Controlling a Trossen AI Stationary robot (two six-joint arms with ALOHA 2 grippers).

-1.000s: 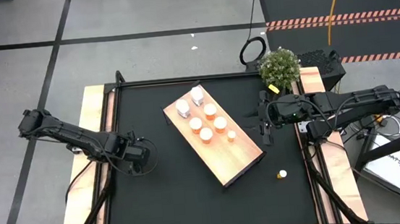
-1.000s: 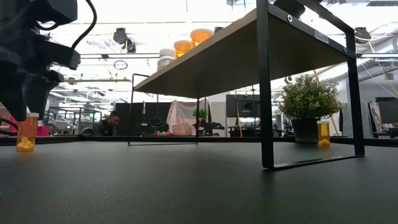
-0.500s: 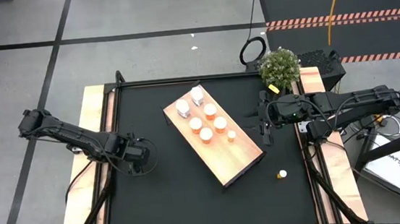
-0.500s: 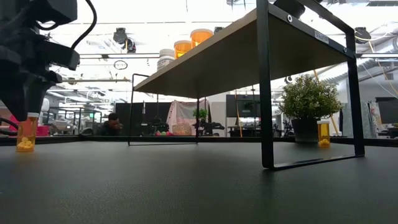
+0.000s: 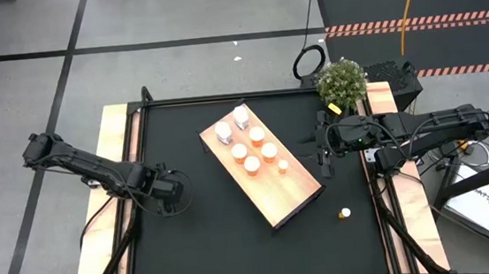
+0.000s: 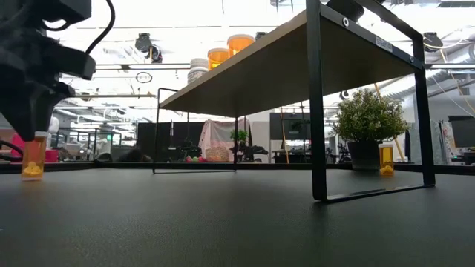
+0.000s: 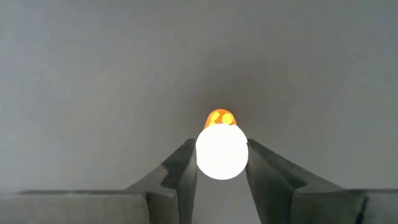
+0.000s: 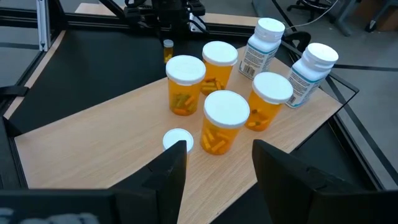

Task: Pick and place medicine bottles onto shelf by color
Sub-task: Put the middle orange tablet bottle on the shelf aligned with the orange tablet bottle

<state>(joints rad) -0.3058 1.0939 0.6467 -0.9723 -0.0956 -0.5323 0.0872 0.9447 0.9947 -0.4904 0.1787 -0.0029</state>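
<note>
A tiny orange bottle [image 6: 32,157] with a white cap stands upright on the black tabletop at the left. My left gripper [image 5: 167,190] points straight down over it and hides it in the high view. The light-wood shelf [image 5: 292,193] lies slantwise mid-table on black legs [image 6: 318,111]. It bears two white bottles [image 8: 314,70], several orange ones [image 8: 222,121] and a tiny one [image 8: 178,139]. My right gripper [image 5: 323,152] hovers open beside the shelf's right edge, holding nothing. My left gripper pinches the tiny bottle's white cap [image 7: 222,151] between its two fingers [image 7: 184,171], one on each side. The fingers come from above, pointing down. The bottle stands upright with its base on the tabletop [image 6: 31,175].
Another tiny orange bottle [image 5: 345,212] stands on the tabletop near the right side, in front of a potted plant [image 5: 342,80] at the far right corner. Bare black tabletop lies along the near side and between the left gripper and the shelf.
My left gripper has narrowed its fingers onto the tiny bottle's cap while staying in place. The bottle has stayed upright on the tabletop.
</note>
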